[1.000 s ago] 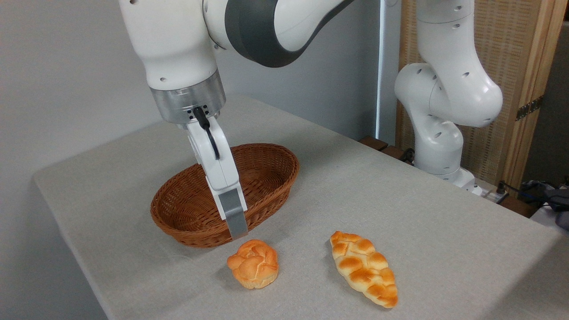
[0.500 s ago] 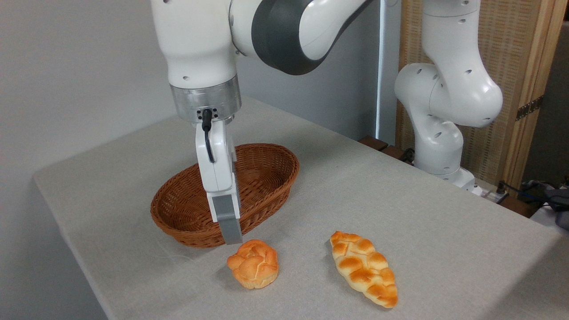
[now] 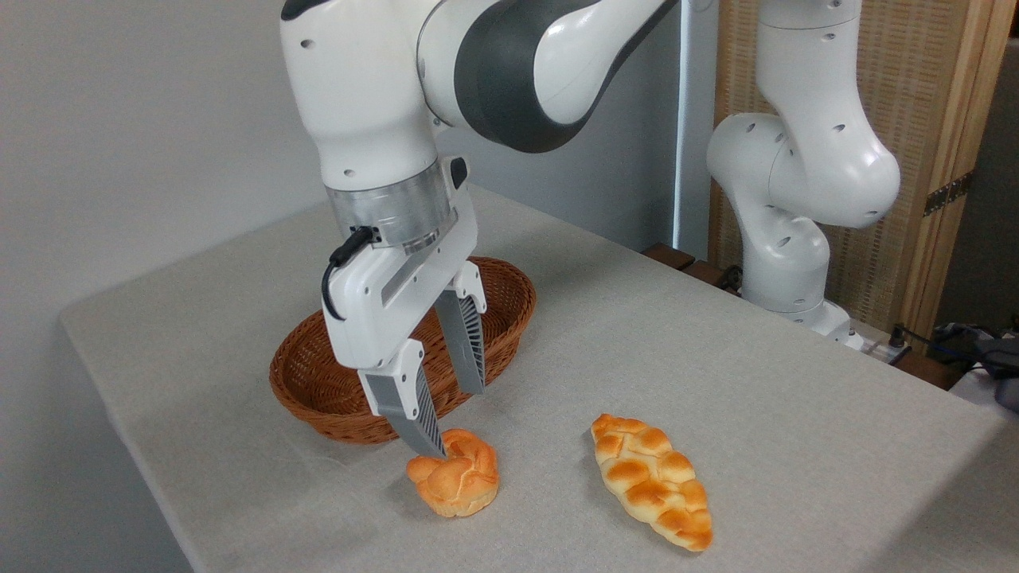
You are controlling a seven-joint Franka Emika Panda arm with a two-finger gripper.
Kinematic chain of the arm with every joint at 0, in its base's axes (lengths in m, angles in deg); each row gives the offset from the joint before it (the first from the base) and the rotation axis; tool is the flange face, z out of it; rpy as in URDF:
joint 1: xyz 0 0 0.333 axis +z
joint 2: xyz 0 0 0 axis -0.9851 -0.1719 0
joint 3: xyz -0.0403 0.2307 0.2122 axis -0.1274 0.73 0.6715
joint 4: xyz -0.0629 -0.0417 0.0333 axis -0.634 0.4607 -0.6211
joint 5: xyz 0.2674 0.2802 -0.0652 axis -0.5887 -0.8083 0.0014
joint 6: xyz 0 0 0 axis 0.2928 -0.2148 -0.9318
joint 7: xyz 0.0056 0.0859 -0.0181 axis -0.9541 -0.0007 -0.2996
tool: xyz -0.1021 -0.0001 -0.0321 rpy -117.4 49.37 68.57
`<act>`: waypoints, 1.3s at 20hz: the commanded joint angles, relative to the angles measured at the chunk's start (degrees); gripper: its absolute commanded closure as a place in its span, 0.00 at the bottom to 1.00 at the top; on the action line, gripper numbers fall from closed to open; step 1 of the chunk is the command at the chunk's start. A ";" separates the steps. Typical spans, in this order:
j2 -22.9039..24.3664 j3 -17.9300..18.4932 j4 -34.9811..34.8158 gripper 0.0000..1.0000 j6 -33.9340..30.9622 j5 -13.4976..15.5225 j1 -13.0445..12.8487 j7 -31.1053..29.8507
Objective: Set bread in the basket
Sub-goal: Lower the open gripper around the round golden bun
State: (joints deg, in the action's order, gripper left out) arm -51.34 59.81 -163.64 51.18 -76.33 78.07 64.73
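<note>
The gripper [image 3: 454, 422] has turned since a moment ago, and now both fingers show, spread apart, with the near one still higher than the top of the bread [image 3: 454, 482], so I think a grab comes next. The bread is a small, round, golden knotted bun, sitting on the counter [image 3: 716, 382] just beside the brown basket [image 3: 318, 398].

The scene is viewed by a single fixed camera, set above and in front of the table [image 3: 716, 382] and angled down across it toward the back wall. The gripper [image 3: 455, 422] is framed left of centre at close range, with the arm's base [image 3: 784, 270] seen well behind and right of the jaws.
</note>
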 commanded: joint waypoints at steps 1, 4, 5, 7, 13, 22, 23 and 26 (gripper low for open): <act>-1.31 -0.13 -0.80 0.00 2.34 -3.24 -1.48 3.17; -2.54 -0.13 -1.50 0.00 5.59 -3.59 -2.28 3.17; -3.07 -0.13 -1.59 0.00 5.86 -4.38 -2.37 3.26; -3.51 -0.22 -1.68 0.00 5.86 -5.26 -3.07 3.52; -3.60 -0.22 -5.11 0.00 5.42 -5.35 -3.60 4.23; -5.27 -0.13 -5.37 0.00 7.26 -4.83 -3.60 3.61; -5.27 -0.04 -5.37 0.00 7.70 -4.74 -3.51 3.53; -5.27 0.13 -5.37 0.21 8.49 -4.74 -3.34 3.61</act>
State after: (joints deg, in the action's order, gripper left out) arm -56.79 59.52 -168.23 57.73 -80.70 74.59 67.65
